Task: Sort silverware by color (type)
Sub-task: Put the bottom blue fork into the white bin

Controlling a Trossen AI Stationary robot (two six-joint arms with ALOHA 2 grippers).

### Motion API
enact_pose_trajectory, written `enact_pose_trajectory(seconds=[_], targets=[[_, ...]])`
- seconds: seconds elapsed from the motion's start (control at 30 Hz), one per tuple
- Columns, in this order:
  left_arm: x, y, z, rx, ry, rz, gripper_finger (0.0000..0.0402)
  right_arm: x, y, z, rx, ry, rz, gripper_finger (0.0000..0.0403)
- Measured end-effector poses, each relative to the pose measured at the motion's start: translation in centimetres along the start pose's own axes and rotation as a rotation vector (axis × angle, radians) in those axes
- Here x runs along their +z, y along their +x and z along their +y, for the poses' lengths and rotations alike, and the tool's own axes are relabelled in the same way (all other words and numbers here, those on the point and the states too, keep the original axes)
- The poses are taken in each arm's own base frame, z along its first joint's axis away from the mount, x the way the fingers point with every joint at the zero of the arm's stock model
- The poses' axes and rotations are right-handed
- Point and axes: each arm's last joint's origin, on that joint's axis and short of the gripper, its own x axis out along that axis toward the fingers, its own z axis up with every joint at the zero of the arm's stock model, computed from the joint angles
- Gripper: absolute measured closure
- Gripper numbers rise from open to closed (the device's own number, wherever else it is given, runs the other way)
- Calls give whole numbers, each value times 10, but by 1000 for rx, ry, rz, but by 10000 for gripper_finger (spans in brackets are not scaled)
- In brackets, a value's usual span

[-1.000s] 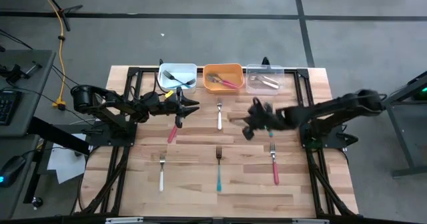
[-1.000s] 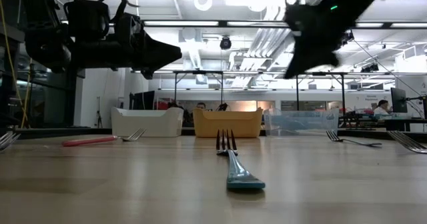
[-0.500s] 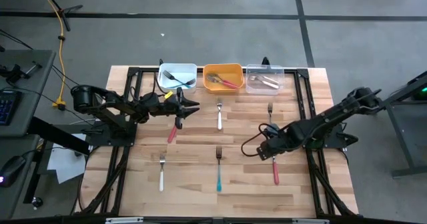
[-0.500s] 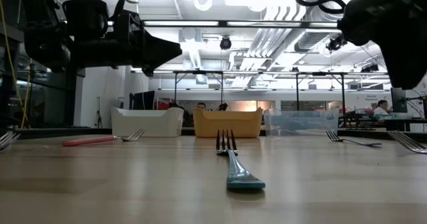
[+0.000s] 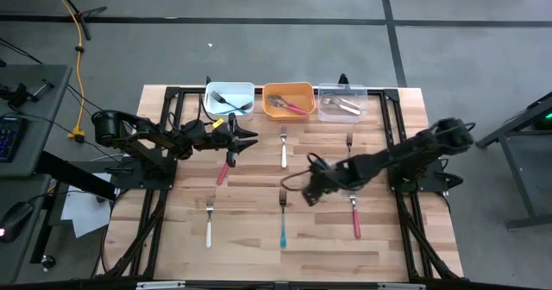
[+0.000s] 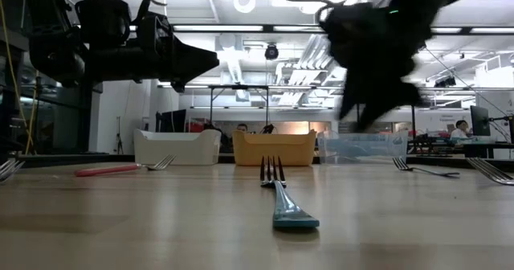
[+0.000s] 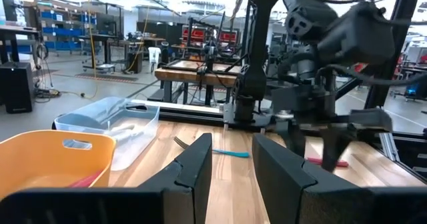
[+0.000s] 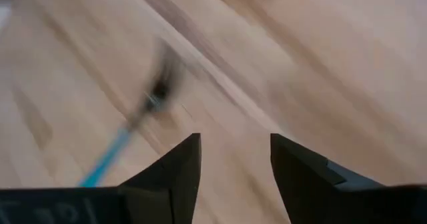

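Note:
Several forks lie flat on the wooden table: a red-handled one [image 5: 222, 171], two white-handled ones [image 5: 284, 149] [image 5: 209, 225], a blue-handled one [image 5: 282, 221], another red-handled one [image 5: 355, 219] and another blue-handled one [image 5: 348, 141]. My right gripper [image 8: 230, 159] hangs open above the table just right of the near blue fork's tines [image 8: 157, 91], with nothing between its fingers. My left gripper [image 7: 232, 161] hovers open and empty in front of the white bin, above the first red fork's tine end [image 5: 231, 156].
Three bins stand in a row along the far edge: white [image 5: 229, 90], orange [image 5: 288, 88] and clear [image 5: 341, 90], each with forks inside. Black frame rails [image 5: 164, 143] run along the table's left and right sides. Bare wood lies along the near edge.
My right gripper has swung from the table's middle right toward the near edge, then toward the left edge, ending beside the near blue fork's tines. The far blue fork it had covered now shows. My left arm has kept still, and no fork has moved.

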Motion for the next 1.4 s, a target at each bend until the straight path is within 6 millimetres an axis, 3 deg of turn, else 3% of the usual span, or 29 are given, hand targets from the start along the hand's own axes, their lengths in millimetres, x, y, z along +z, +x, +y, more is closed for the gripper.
enact_pose_trajectory(seconds=[0.13,0.33,0.5,0.87,1.07,1.27,1.4], targets=[[0,0,0,0,0,0,303,27,20,1,124,-195,-81,230],[0,0,0,-1,-1,1,303,53,52,-14,292,-369,-15,230],[0,0,0,-1,-2,2,303,60,73,-19,475,-450,49,230],[0,0,0,-2,-2,3,303,59,96,-29,554,-491,100,236],[-1,0,0,-1,-3,8,303,51,107,-27,574,-484,133,288],[-1,0,0,-1,-18,10,303,54,108,-28,551,-497,83,387],[-2,0,0,0,-31,17,303,61,106,-28,579,-506,45,384]])
